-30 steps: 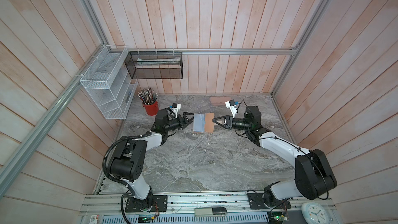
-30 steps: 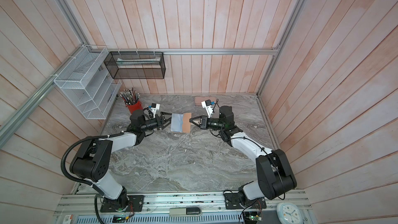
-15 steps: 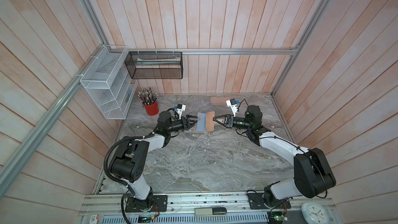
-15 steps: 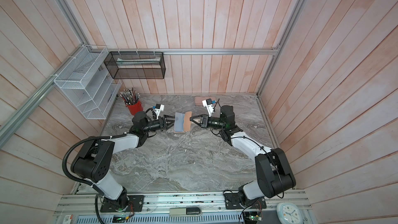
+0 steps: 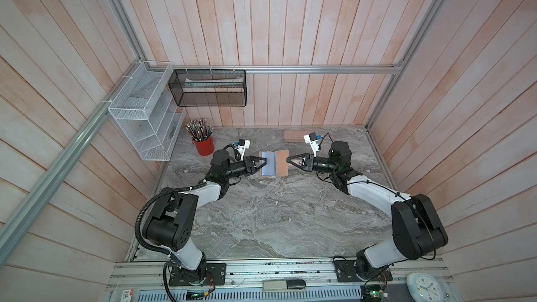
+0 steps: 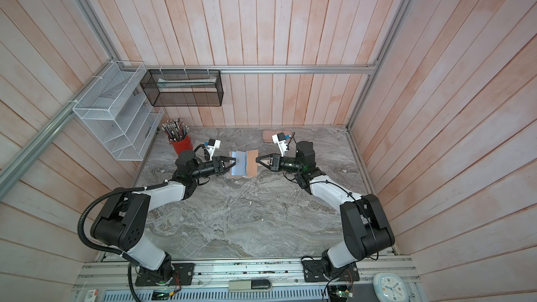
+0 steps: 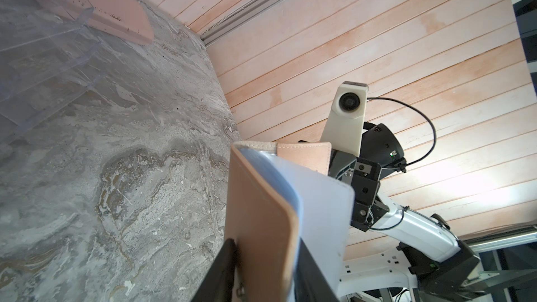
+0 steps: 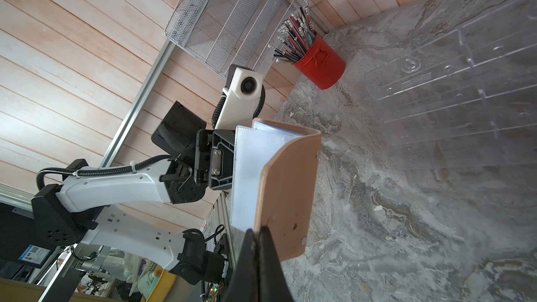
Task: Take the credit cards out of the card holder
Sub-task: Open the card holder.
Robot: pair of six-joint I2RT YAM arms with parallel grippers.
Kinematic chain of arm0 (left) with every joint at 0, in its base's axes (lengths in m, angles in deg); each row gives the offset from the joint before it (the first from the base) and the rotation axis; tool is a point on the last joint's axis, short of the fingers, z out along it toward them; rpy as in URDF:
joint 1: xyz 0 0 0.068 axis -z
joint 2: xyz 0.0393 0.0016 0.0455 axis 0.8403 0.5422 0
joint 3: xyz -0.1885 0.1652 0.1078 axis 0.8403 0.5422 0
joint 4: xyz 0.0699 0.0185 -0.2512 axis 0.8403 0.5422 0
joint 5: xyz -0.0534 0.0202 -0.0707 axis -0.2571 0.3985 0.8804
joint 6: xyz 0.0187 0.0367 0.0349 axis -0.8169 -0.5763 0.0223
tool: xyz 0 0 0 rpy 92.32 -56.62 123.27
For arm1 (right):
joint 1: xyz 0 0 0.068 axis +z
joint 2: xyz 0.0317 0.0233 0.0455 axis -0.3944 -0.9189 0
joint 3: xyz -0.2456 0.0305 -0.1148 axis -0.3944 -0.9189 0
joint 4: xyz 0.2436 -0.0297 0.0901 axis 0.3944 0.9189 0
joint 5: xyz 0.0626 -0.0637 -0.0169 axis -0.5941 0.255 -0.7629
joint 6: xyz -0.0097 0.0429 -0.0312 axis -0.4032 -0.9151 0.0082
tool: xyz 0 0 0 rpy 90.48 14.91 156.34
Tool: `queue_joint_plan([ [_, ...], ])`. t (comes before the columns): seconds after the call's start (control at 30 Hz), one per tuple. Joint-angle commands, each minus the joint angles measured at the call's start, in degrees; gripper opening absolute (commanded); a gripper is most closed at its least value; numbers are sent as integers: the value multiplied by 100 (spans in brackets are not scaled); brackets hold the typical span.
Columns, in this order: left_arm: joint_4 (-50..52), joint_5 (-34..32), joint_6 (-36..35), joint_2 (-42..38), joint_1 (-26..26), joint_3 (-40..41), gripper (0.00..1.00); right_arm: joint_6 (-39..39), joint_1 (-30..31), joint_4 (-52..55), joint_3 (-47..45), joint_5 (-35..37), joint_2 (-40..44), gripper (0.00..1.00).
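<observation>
The tan-pink card holder (image 5: pixel 281 164) (image 6: pixel 251 164) hangs half open above the back middle of the table, held between both arms. Its pale blue-grey sleeves (image 8: pixel 247 175) face up. My left gripper (image 5: pixel 263 161) (image 6: pixel 233 161) is partly closed on the left cover; in the left wrist view its fingers (image 7: pixel 229 254) press the tan cover (image 7: pixel 261 213) from both sides. My right gripper (image 5: pixel 287 159) (image 6: pixel 257 159) (image 8: pixel 257 232) is shut on the right cover's edge (image 8: pixel 287 187). The credit cards are hidden.
A red cup of pencils (image 5: pixel 203 143) stands at the back left. A longer pale pink case (image 5: pixel 295 135) lies by the back wall. A clear acrylic rack (image 8: pixel 453 82) (image 7: pixel 43 39) sits behind the holder. A white wire shelf (image 5: pixel 145 117) and black mesh basket (image 5: pixel 207 88) hang on the walls.
My left gripper has moved right onto the holder's left cover and partly closed on it from wide open. The right gripper has kept its pinch and stayed put.
</observation>
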Motion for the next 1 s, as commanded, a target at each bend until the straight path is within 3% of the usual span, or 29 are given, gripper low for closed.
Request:
queue_joint_plan([
  [0.0,210,116,-234,-241,42,-22,31,142,-25,14,246,-103,-127,0],
  [0.17,762,43,-566,-504,66,-65,31,197,-25,79,317,-68,-281,0],
  [0.47,918,-27,-652,-755,78,-29,30,-36,-27,-330,272,-129,-454,0],
  [0.73,891,-69,-621,-780,87,-48,22,-28,-28,-372,249,-136,-475,0],
  [0.97,952,-79,-616,-937,104,-50,24,-90,-66,-498,166,-103,-570,0],
])
